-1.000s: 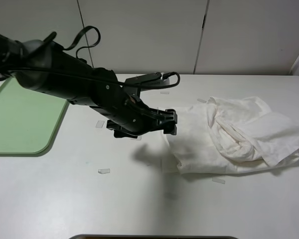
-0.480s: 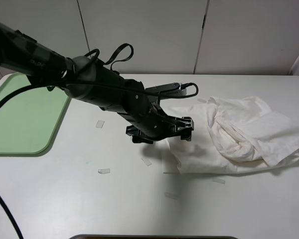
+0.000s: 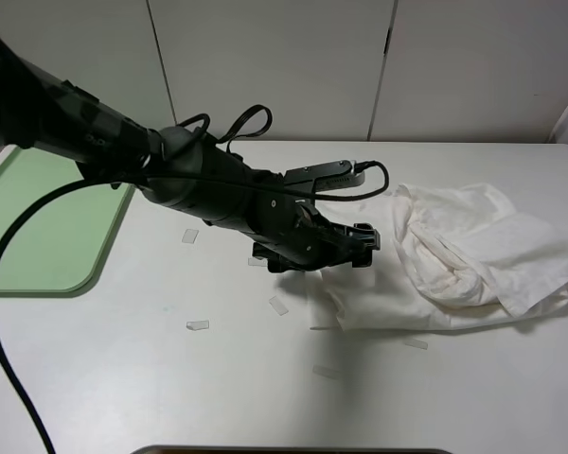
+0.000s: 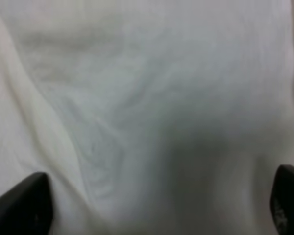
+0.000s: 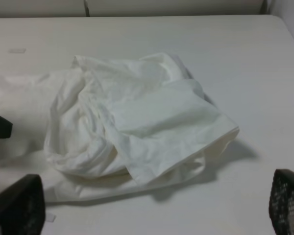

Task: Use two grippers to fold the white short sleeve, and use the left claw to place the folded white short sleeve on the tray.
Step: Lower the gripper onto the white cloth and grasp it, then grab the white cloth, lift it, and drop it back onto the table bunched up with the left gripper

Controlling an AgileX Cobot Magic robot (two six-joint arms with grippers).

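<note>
The left wrist camera is sitting so close to the cloth that it is showing only a blurred, creased white surface with two black fingertips (image 4: pixel 19 205) poking in at the corners, and whether they are touching the fabric is impossible to tell from there. Those tips are standing far apart, so the jaws of the left gripper (image 3: pixel 363 248) are spread wide and pinching nothing. In the high view this gripper is hanging over the edge of the shirt (image 3: pixel 464 255) that faces the tray (image 3: pixel 38 236), and its arm is covering part of that edge. The shirt is lying crumpled on the right half of the table (image 3: pixel 170 388), with a sleeve flopping over the bunched middle – well apart from the tray, which is being cut off by the picture's left border and partly hidden behind the arm. The right gripper (image 5: pixel 152 210) is appearing only in its own wrist view, as two dark tips at the corners – jaws spread, nothing between them, and the shirt lying ahead of them at some distance. A few small tape strips (image 3: pixel 198 324) are dotting the table near the left arm.
</note>
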